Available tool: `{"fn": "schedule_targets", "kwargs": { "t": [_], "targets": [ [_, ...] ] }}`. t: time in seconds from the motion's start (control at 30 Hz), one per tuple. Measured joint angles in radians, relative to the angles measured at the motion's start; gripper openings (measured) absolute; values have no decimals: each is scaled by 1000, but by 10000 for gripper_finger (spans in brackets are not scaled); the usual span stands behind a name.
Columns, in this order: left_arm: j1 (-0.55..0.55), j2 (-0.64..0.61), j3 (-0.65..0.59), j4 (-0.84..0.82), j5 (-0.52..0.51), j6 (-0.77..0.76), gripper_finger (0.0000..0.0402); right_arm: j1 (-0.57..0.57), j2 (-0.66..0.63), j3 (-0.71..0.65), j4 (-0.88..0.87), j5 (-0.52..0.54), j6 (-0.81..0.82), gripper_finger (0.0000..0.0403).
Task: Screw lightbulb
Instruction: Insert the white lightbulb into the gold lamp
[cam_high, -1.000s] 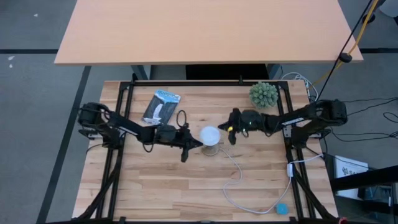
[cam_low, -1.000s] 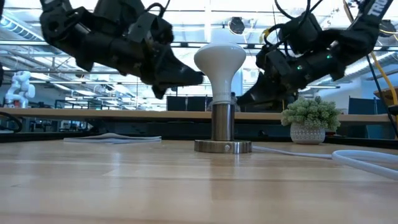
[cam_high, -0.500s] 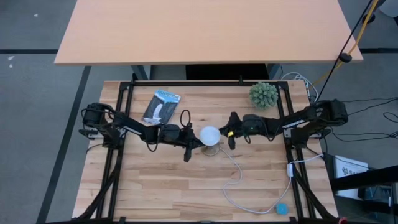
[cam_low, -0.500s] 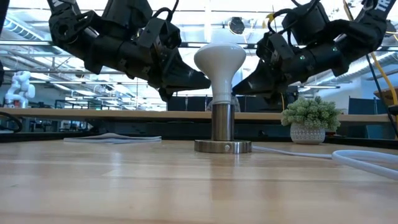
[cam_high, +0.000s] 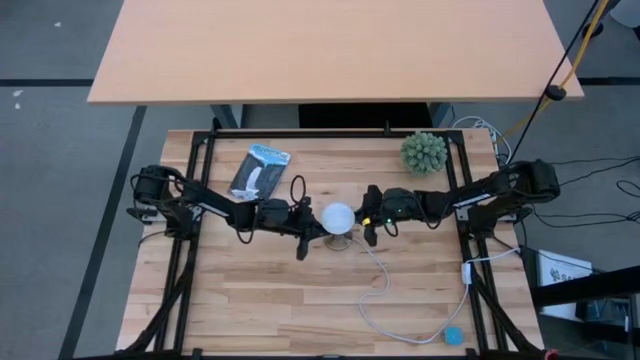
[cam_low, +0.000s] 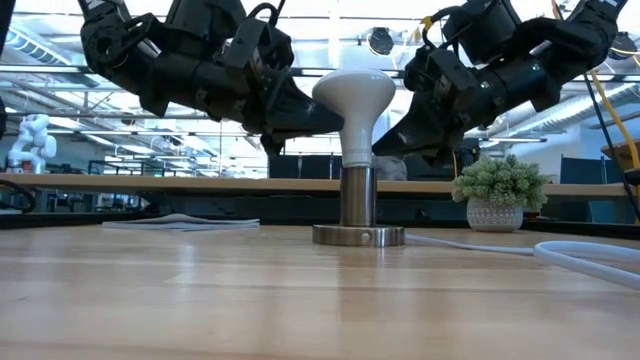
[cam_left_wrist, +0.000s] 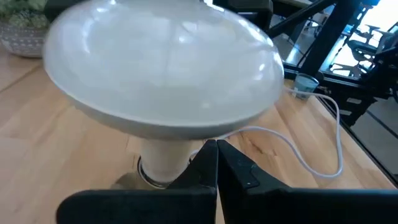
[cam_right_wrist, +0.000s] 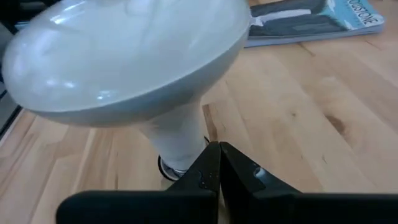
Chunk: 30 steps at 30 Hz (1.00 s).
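Because the lightbulb stands upright in its socket mid-surface, with the closed, empty left end effector and right end effector pressing in from opposite sides, uneven pushing could tilt it or topple the socket.

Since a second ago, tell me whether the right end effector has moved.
Yes. In the high view the right end effector has slid slightly down the picture beside the lightbulb, away from the plant, its fingers shut.
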Motion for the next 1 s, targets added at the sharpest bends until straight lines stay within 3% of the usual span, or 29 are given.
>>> {"fn": "schedule_targets", "kwargs": {
  "t": [1.0],
  "targets": [
    [53, 0, 0, -55, 10, -1, 0, 62, 0, 1, 25, -22, 3, 0]
  ]
}}
